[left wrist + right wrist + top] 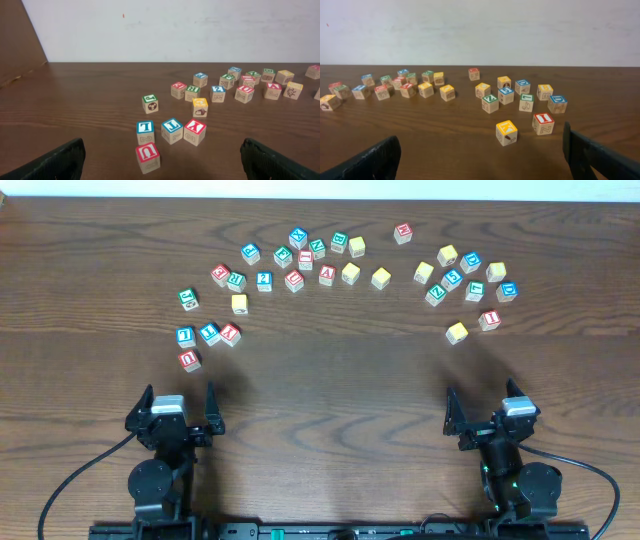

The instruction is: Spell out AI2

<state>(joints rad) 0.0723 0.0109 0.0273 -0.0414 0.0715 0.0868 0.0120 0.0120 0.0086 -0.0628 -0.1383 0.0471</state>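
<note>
Just right of yellow block (pixel 457 332): I block (pixel 488 320). You should square right gripper (pixel 482 402) over it; jaws apart, as on left gripper (pixel 179 392).

lab: wooden table (pixel 320 400), blank wall (pixel 175 25)

Table (pixel 330 410): dark wood, grain running left to right.
Wall (pixel 175 30): white, plain — meets the table's far edge.
U block (pixel 189 360): red — nearest of the left group.
Green block (pixel 187 298): at the arc's left end.
Yellow block (pixel 457 332): near edge of the right group.
</note>
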